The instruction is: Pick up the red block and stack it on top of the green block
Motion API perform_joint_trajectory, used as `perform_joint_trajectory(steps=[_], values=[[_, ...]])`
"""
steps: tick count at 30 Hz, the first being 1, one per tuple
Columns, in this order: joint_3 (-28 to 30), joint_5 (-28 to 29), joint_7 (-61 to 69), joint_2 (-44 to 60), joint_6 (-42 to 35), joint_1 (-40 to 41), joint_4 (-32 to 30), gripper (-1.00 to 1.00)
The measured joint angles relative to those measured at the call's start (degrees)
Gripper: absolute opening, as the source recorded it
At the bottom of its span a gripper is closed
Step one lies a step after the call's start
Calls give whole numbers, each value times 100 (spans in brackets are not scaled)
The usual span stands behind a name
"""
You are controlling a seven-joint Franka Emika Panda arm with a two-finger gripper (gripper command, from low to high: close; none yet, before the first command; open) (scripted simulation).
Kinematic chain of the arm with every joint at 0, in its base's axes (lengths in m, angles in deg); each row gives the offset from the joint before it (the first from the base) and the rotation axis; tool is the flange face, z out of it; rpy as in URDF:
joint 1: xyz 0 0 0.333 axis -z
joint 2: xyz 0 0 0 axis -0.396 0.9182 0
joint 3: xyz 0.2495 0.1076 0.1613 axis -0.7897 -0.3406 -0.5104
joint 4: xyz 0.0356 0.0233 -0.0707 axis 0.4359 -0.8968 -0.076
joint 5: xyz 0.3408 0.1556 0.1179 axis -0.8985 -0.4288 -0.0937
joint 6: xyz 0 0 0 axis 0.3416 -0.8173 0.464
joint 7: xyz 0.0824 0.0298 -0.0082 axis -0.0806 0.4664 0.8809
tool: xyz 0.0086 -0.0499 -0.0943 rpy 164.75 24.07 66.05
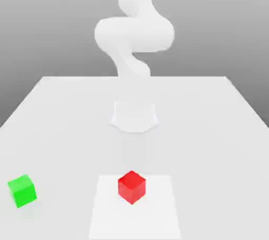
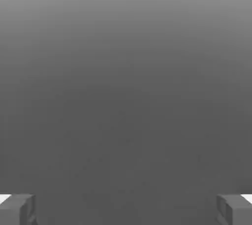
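A small bright red cube with plain smooth faces, the red block (image 1: 131, 186), sits on a flat white worktop (image 1: 210, 128), turned so that one vertical edge faces the exterior view. It rests on a paler square patch (image 1: 157, 212) marked on the worktop surface, in that patch's farther half and roughly centred across it. The small bright green cube of the same size, the green block (image 1: 22, 190), stands on the plain part of the worktop well apart from the red block, toward the exterior view's left and at about the same depth; it too is turned slightly, showing its top and two side faces. Neither block touches the other, and both lie flat on the surface. Behind them, farther from the camera, the smooth white robot arm (image 1: 134, 34) rises from a rounded white base (image 1: 134, 117) near the middle of the worktop and bends over above it against a grey backdrop. In the hand view the tool (image 2: 126, 209) has its two grey fingers (image 2: 17, 209) standing far apart at opposite edges of the picture, spread wide with nothing between them, and past them lies only a smooth grey field. The tool holds neither block.
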Motion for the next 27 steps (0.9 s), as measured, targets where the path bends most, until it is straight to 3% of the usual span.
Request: perform_joint_trajectory(steps=[18, 25, 26, 27], values=[[970, 25, 4067, 3851, 2440, -850, -2504, 0], [423, -759, 4846, 5314, 3630, -485, -2443, 0], [341, -809, 4886, 5447, 3741, -416, -2423, -100], [341, -809, 4886, 5447, 3741, -416, -2423, -100]])
